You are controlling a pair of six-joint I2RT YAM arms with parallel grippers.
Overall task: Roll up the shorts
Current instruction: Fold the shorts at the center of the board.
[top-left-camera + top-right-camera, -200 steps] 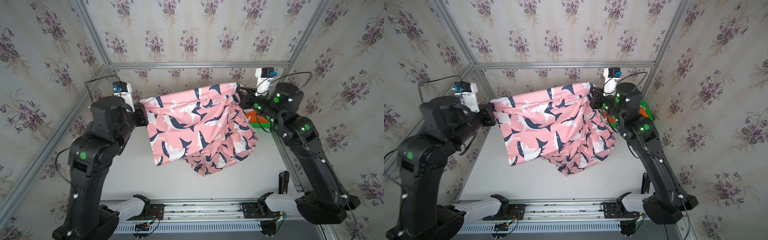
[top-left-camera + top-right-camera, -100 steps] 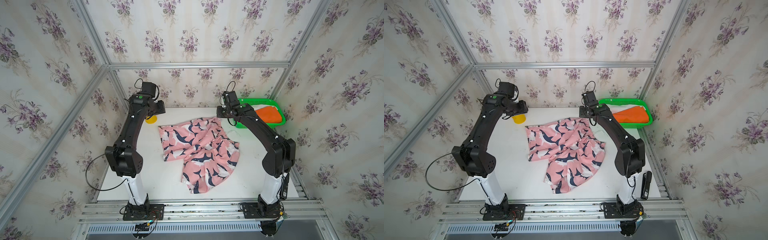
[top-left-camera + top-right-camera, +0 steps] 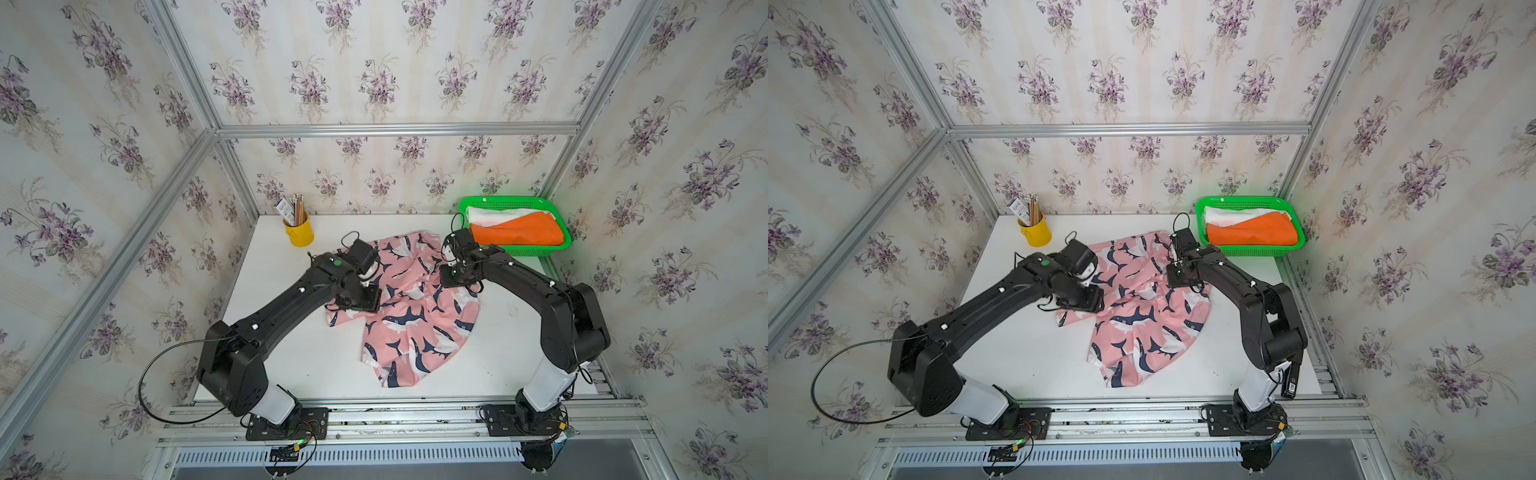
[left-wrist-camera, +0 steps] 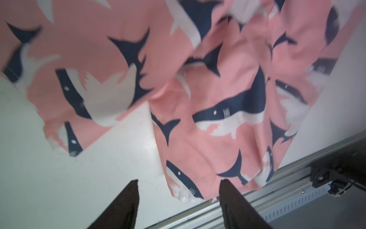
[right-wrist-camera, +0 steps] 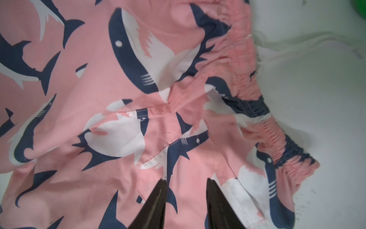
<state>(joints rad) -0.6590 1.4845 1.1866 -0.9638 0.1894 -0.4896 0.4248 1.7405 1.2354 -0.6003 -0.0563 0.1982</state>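
Pink print shorts (image 3: 415,328) now down on table (image 3: 307,361); left tool (image 4: 179,183) wide apart, right tool (image 5: 185,181) partly apart, both w/o cloth.

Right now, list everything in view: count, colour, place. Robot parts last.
table: one, white, inside the frame
basket: one, green, table's far right corner
printed shorts: one, pink with navy-and-white print, crumpled mid-table
orange shorts: one, orange, in the basket
white shorts: one, white, in the basket, partly under the orange pair
cup: one, yellow, far left, holding pencils
left gripper: one, black, open, over the printed shorts' left side
right gripper: one, black, open, over their right side
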